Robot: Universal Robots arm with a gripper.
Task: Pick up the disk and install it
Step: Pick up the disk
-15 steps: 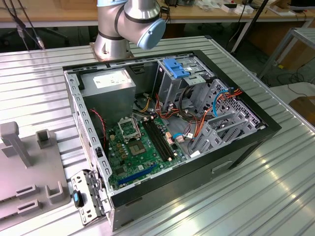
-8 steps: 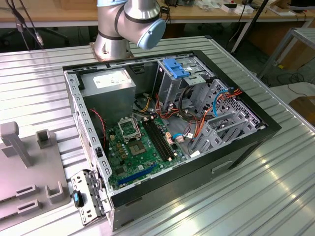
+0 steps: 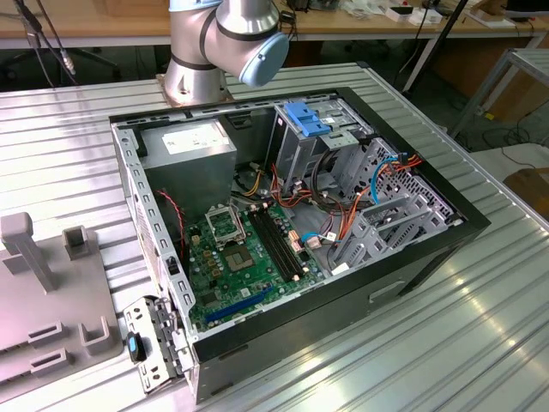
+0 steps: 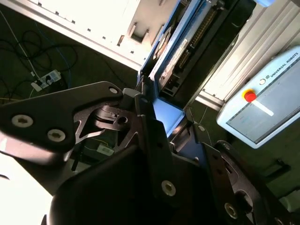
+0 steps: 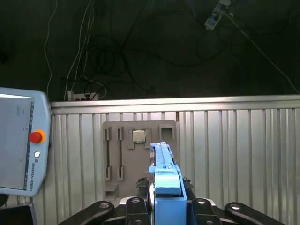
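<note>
- Plainly, the exterior view gives the open black tower computer case [image 3: 412, 266], lying on its side on the ribbed metal table [image 3: 480, 343] at the centre of the frame. The arm's silver-and-blue base joint [image 3: 219, 43] stands at the upper middle.
- Inside that case there is one green motherboard [image 3: 227, 266] toward the lower left and one blue plastic latch [image 3: 304, 116] on the metal drive cage at upper centre.
- Both wrist views give the gripper [image 5: 168, 201], its two black fingers [image 4: 145, 112] clamped on the disk [image 5: 164, 164], a flat dark drive edged by a blue plastic carrier frame.
- The disk sits in the gripper, touching both fingers.
- In the first wrist view it is edge-on, with its narrow blue edge toward the camera. Its long axis runs straight out from the fingers toward a grey slotted plate [image 5: 140, 164] on the ribbed table.
- In the second wrist view one broad side shows at a slant, the long axis again leading away from the fingers.
- Counted: one disk, one gripper, two fingers, one pale control tablet [image 5: 21, 140] with one red button [image 5: 36, 136], and one slotted plate carrying one small square chip [image 5: 138, 136].
</note>
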